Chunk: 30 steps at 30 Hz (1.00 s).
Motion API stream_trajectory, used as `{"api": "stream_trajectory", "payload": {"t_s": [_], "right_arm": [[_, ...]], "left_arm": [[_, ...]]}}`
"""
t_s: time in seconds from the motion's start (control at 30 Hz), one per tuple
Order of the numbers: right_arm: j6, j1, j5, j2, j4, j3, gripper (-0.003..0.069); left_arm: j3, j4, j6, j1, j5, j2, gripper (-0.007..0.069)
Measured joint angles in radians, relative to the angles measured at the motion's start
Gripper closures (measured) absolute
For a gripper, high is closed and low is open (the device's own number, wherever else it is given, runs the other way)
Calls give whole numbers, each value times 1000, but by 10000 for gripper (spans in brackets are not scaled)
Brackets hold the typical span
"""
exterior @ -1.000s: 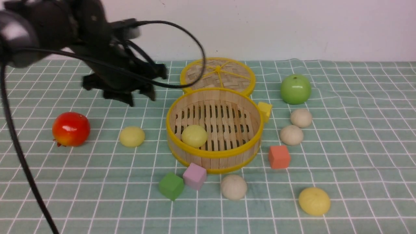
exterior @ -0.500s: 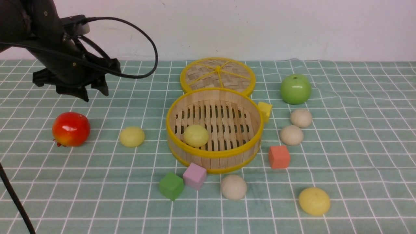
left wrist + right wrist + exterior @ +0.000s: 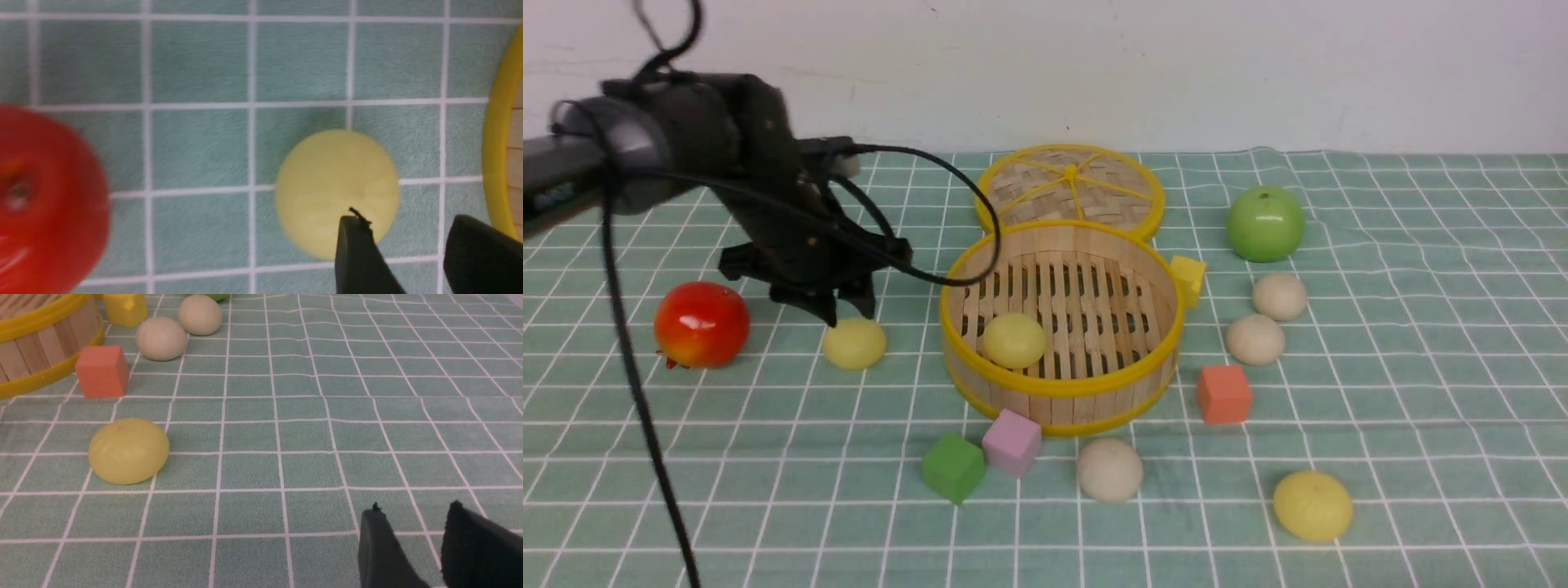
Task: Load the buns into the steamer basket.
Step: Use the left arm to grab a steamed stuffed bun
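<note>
The steamer basket (image 3: 1062, 385) stands mid-cloth with one pale yellow bun (image 3: 1014, 340) on its slats. Left of it a second yellow bun (image 3: 854, 343) lies on the cloth. My left gripper (image 3: 845, 313) hangs low just behind and above that bun, open. In the left wrist view, one finger (image 3: 355, 253) overlaps the bun (image 3: 337, 183) and bare cloth shows between the jaws of the left gripper (image 3: 408, 228). Off-white buns (image 3: 1280, 296) (image 3: 1255, 339) (image 3: 1109, 469) and a third yellow bun (image 3: 1312, 506) lie right and front. My right gripper (image 3: 412, 510) is open over cloth, away from that bun (image 3: 128, 451).
The woven lid (image 3: 1070, 189) lies flat behind the basket. A red fruit (image 3: 701, 324) sits left of my left gripper, a green fruit (image 3: 1265, 223) at back right. Cubes lie around the basket: yellow (image 3: 1189, 278), orange (image 3: 1223, 394), purple (image 3: 1011, 442), green (image 3: 952, 467).
My left arm swung out to the far left, then came back right and down over the yellow bun on the cloth. Its jaws have narrowed a little.
</note>
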Motion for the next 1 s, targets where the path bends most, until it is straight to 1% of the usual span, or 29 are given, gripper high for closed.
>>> {"api": "stream_trajectory", "payload": {"t_s": [0.2, 0.3, 0.47, 0.57, 0.63, 0.67, 0.8, 0.83, 0.9, 0.93, 1.0], "right_arm": [[0, 0, 0, 0, 0, 0, 420], [0, 0, 0, 0, 0, 0, 420], [0, 0, 0, 0, 0, 0, 420], [0, 0, 0, 0, 0, 0, 420], [0, 0, 0, 0, 0, 0, 420], [0, 0, 0, 0, 0, 0, 420], [0, 0, 0, 0, 0, 0, 420], [0, 0, 0, 0, 0, 0, 420], [0, 0, 0, 0, 0, 0, 420], [0, 0, 0, 0, 0, 0, 420], [0, 0, 0, 0, 0, 0, 420]], "left_arm": [[-77, 170, -154, -49, 19, 63, 327], [-85, 195, -187, -52, 31, 82, 327], [-87, 205, -198, -52, 44, 100, 330], [-88, 205, -198, -52, 44, 109, 345], [-91, 207, -198, -52, 43, 121, 379], [-92, 208, -198, -52, 43, 122, 382], [-96, 209, -198, -52, 51, 125, 479], [-102, 209, -198, -52, 60, 125, 523], [-108, 209, -198, -52, 72, 125, 550], [-126, 209, -198, -52, 94, 125, 611], [-157, 208, -198, -52, 122, 125, 638]]}}
